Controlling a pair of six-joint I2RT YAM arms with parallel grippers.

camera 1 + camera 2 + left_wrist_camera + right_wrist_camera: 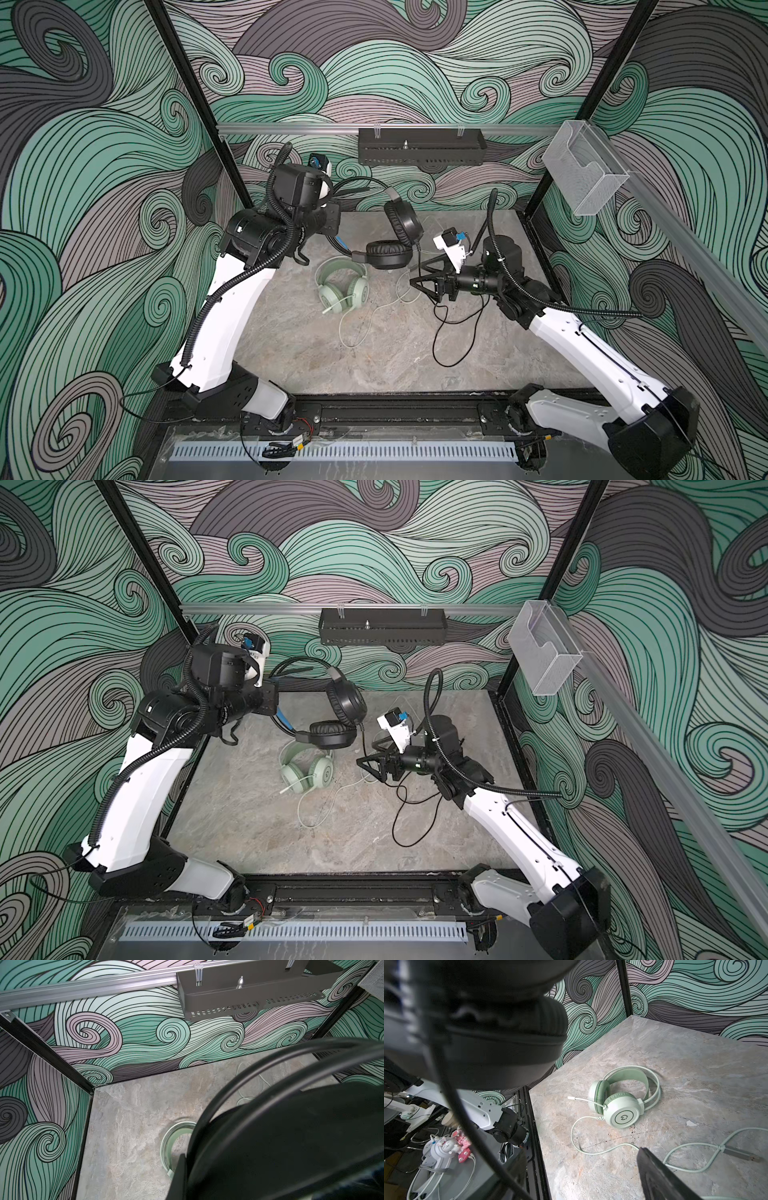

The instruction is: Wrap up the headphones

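Observation:
The black headphones (388, 254) (329, 733) hang above the table, and my left gripper (332, 235) (276, 712) is shut on their blue-lined headband. That headband (291, 1136) fills the left wrist view beside one finger (178, 1178). Their black cable (453, 332) drops from an earcup past my right gripper (417, 281) (365, 763) and loops on the table. The right gripper (581, 1155) is open, with the cable (467, 1126) running close by one finger. The mint-green headphones (343, 282) (307, 769) (620, 1103) lie on the table below, their white cable (353, 328) (602, 1151) loose.
A black perforated shelf (419, 147) hangs on the rear rail. A silver wire-mesh box (586, 174) is mounted on the right rail. Black frame posts stand at the rear corners. The white cable's plug (741, 1155) lies on the stone-patterned table (374, 365).

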